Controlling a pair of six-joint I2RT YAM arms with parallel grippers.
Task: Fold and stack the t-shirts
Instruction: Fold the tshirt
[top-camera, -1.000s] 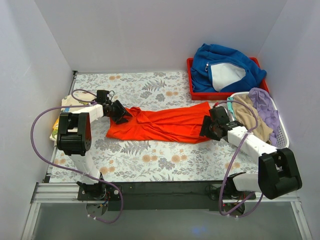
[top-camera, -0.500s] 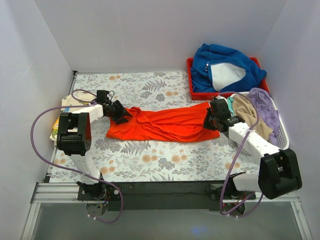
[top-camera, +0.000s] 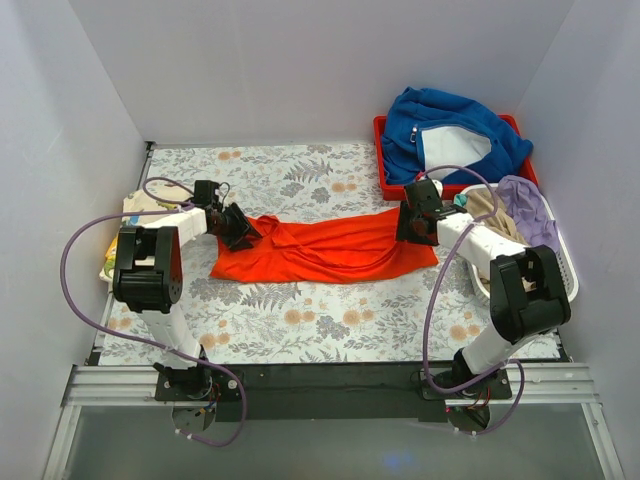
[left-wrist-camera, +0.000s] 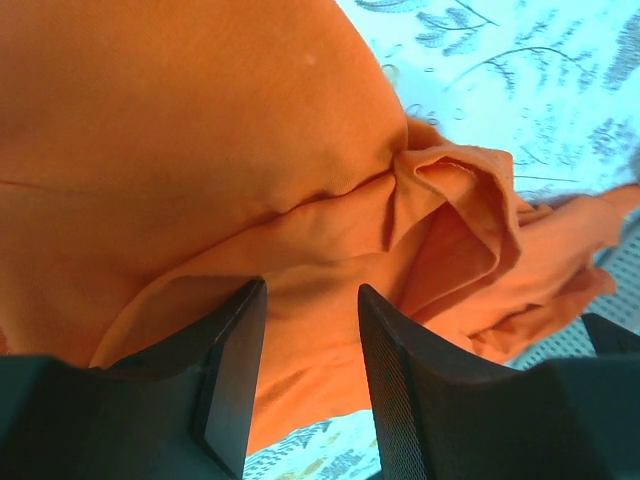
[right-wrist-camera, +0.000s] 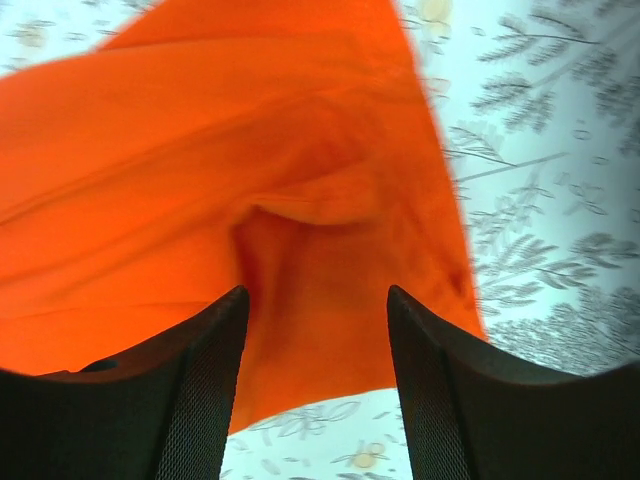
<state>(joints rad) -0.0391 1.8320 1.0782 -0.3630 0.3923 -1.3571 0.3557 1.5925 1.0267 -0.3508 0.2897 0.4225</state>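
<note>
The orange shirt (top-camera: 325, 250) is stretched left-to-right between the grippers. The right gripper (right-wrist-camera: 318, 295) is held released over its right end. The left gripper (left-wrist-camera: 310, 295) is parted astride the left end; a grip cannot be told.

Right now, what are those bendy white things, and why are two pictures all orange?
Those are two robot arms, each ending in a two-finger claw. The big picture comes from a camera above a flowery table. An orange shirt lies stretched across it, the left claw at one end, the right claw at the other. The orange pictures come from little cameras on the wrists, so the shirt fills them. The right claw is open over the shirt; whether the left one is pinching it, I cannot tell. A red bin holds a blue garment; a white basket holds more clothes.
</note>
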